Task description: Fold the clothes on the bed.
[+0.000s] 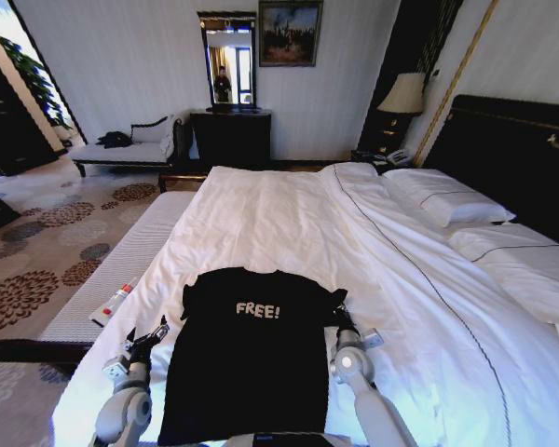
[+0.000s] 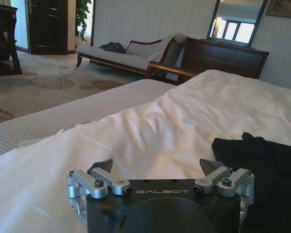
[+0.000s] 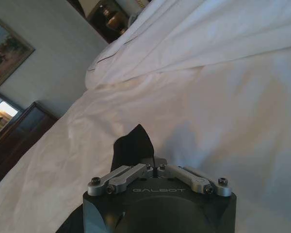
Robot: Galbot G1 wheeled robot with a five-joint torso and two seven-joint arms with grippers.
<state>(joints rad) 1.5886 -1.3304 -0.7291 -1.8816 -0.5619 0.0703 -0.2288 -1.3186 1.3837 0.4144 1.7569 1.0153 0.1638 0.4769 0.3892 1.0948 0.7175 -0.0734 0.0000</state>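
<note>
Black T-shirt (image 1: 252, 358) flat on bed (image 1: 289, 223); left gripper (image 1: 147, 341) jaws apart; right gripper (image 1: 340, 319) jaws clamped on sleeve

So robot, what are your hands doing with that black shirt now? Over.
Left hand open, beside the black T-shirt, not touching. Right hand shut on the sleeve. Shirt flat on the white duvet, lettering up. Nothing in the way.

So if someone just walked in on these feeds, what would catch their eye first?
The black T-shirt with white "FREE!" lettering, lying on the white duvet at the near end of the bed. The right gripper is shut on its sleeve edge, while the left gripper sits open over the duvet just beside the shirt's other side.
</note>
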